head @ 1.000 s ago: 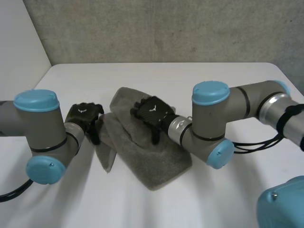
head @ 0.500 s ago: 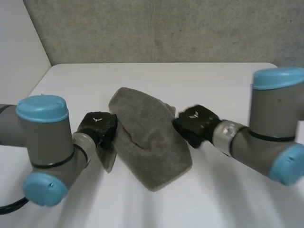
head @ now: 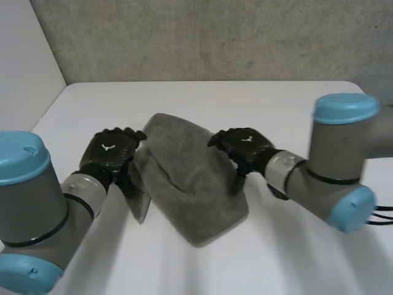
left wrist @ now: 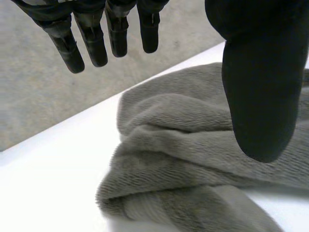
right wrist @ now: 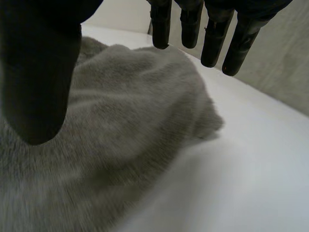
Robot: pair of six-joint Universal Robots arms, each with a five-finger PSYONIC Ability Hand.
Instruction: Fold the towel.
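White table [head: 202, 98] under a concrete wall carries the grey towel [head: 190, 184], bunched at its middle. Left hand [head: 109, 153] and right hand [head: 245, 144] flank it, fingers spread, holding nothing. Grasping looks the step in hand; next, each hand must pinch an edge.

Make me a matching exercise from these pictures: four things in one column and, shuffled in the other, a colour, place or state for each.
Things:
1. towel
2. left hand
3. right hand
4. table

Descriptions:
A. white
B. open, at the towel's edge on the head view's right
C. grey, rumpled, lying on the table
D. open, at the towel's edge on the head view's left

Pairs: 1-C, 2-D, 3-B, 4-A
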